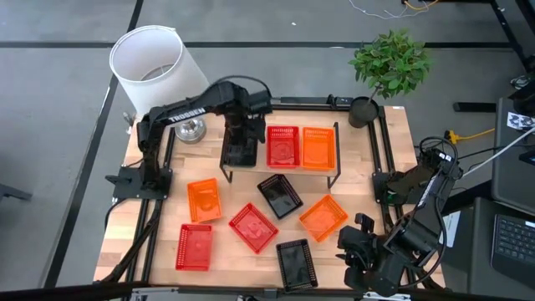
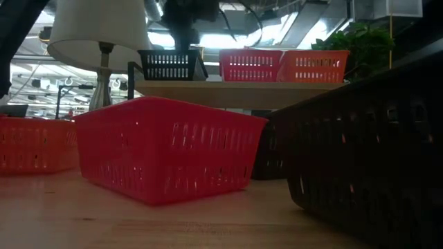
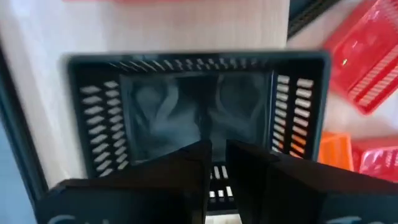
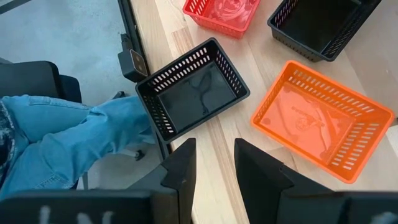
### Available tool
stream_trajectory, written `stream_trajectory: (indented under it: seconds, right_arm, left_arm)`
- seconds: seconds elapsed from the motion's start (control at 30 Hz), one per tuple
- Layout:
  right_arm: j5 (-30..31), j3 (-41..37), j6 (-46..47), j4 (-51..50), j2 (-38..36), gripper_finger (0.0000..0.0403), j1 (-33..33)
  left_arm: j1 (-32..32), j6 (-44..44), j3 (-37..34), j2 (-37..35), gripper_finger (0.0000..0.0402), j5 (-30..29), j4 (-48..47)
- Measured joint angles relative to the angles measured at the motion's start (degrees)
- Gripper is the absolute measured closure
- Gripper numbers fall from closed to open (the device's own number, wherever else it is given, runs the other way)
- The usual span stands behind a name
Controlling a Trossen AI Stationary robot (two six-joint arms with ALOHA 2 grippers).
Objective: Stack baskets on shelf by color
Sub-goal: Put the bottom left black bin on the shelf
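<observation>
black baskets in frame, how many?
3. One on the shelf at its left end, under the left gripper. One on the table just in front of the shelf. One at the front edge. None looks hidden.

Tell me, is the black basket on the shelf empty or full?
Empty. The left wrist view looks into the black basket and shows only its bare shiny bottom. It stands upright on the shelf.
</observation>
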Motion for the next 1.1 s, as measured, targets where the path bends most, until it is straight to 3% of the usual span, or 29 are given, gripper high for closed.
stream_trajectory:
  seconds: [0.33, 1.1]
  right_arm:
    - [0.00, 0.00, -1.44, -0.06, 0.00, 0.0295, 0.00]
    - [0.00, 0.01, -1.72, 0.00, 0.00, 0.0295, 0.01]
  left_arm:
    - [-3.05, -2.68, -4.39, 0.07, 0.0362, -1.07, 8.12]
    - [-4.54, -3.35, -4.46, 0.07, 0.0363, -1.04, 12.81]
